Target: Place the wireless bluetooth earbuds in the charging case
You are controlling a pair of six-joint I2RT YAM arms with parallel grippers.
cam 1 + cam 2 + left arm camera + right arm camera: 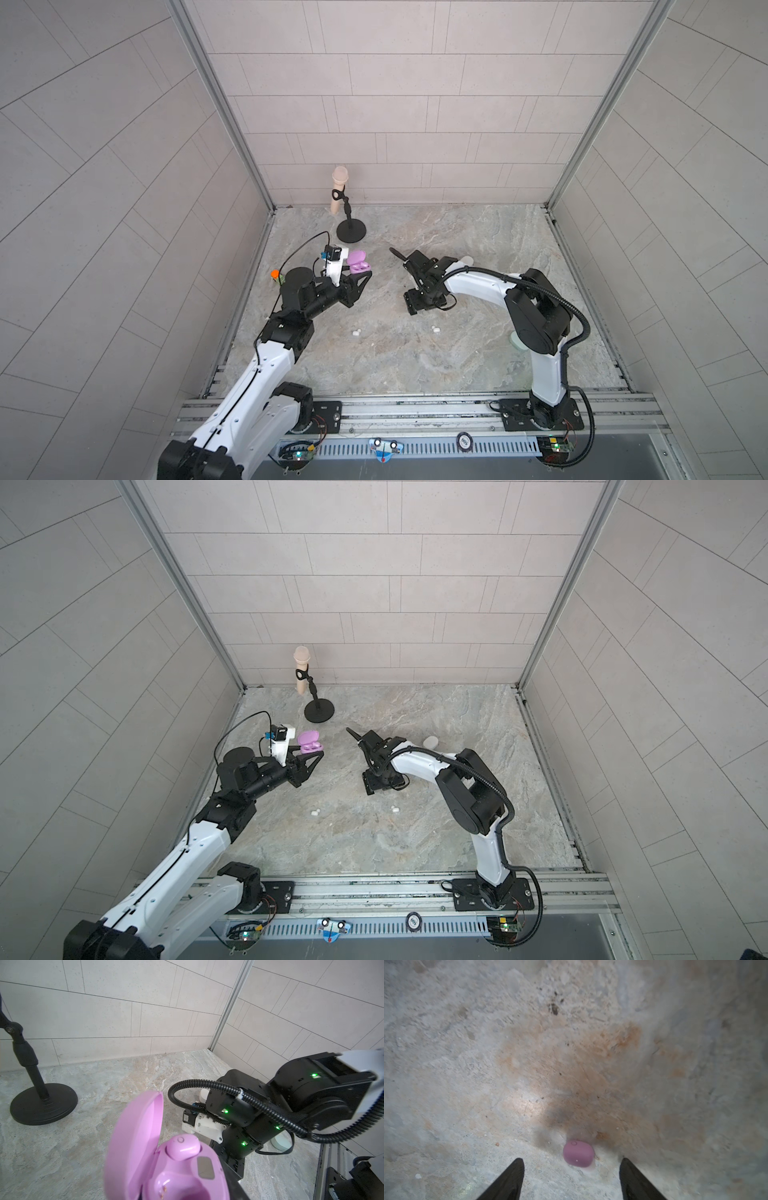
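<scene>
Lilac earbud [578,1154], a smooth rounded pebble of matte plastic with a faint ring mark on its shell, lies in the right wrist view on the desk [467,1064], a mottled grey and rust-brown stone surface. It sits between the two black tapered fingers of the right hand [571,1159], which stands released, its fingers spread wide and neither touching the bud. In both top views the left hand [357,274] is clenched on the lilac charging case [357,261], held off the desk near the flat black disc base of the microphone stand [351,231], whose clip carries a beige microphone [338,187] with a rounded head. Tiny left pale buds [356,332] and right pale buds [435,328] lie loose on the stone nearer the arm bases, well apart from each other. In the left wrist view the case is glossy and pill-shaped, its domed lid [135,1136] hinged open. A seated lilac earbud [182,1147] fills one well, the neighbouring well [166,1186] shows small gold contacts, and a grey rectangular patch [205,1167] sits beside them, with one black finger [234,1186] lying along the case's side.
</scene>
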